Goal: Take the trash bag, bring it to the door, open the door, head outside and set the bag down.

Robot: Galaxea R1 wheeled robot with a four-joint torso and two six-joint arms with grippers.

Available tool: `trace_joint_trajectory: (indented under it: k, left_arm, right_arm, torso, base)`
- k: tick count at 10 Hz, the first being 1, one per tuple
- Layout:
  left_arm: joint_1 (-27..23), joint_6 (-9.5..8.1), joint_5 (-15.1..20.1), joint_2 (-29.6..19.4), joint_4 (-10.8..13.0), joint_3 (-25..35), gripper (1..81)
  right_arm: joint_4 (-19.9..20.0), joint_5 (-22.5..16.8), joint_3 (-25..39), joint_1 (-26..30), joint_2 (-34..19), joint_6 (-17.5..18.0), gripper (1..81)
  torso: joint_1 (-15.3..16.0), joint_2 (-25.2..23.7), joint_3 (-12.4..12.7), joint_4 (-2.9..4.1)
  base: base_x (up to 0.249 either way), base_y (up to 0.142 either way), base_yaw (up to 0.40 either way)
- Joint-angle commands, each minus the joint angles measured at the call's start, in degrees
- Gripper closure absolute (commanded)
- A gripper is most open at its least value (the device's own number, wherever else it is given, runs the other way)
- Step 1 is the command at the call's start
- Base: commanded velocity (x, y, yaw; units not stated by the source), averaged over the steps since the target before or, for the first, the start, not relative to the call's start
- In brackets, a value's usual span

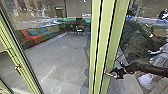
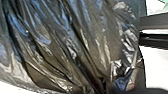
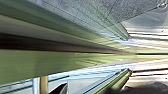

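Observation:
My right gripper (image 1: 111, 74) reaches in from the right in the head view, its tip at the green door frame (image 1: 100, 50); whether it touches a handle I cannot tell. In the right wrist view the green frame (image 3: 37, 62) runs close past the camera. The shiny dark trash bag (image 2: 75, 45) hangs in gathered folds close to the left wrist camera. The bag's gathered end lies near the left wrist, and what grips it is hidden.
Beyond the glass is a grey paved floor (image 1: 62, 55) with orange and teal seats (image 1: 31, 33) along the far left. Another green frame post (image 1: 18, 62) with a handle stands at the left. Reflections cover the glass at right.

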Motion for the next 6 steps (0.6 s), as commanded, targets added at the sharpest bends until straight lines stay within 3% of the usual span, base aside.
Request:
trace_joint_trajectory:
  k: [1, 4, 6]
  left_arm:
    - [-1.2, 0.45, 5.48, -0.11, -0.36, 0.15, 81.1]
    - [-1.28, 0.45, 5.48, -0.03, -0.36, 0.23, 81.1]
    - [-1.28, 0.45, 5.48, -0.03, -0.36, 0.23, 81.1]
  right_arm:
    - [-3.15, 2.56, -0.28, 16.73, -5.81, 0.34, 1.0]
    - [-4.11, -7.6, 1.04, 21.56, -8.7, -4.38, 1.0]
    - [-8.93, -18.87, -0.19, 23.5, -8.71, -8.71, 1.0]
  torso:
    - [0.0, 0.0, 0.0, 0.0]
    - [0.09, 0.05, 0.0, 0.02]
    - [0.13, 0.07, 0.0, 0.02]
  base:
    - [0.0, 0.0, 0.0]
    - [0.0, 0.0, 0.0]
    - [0.0, 0.0, 0.0]
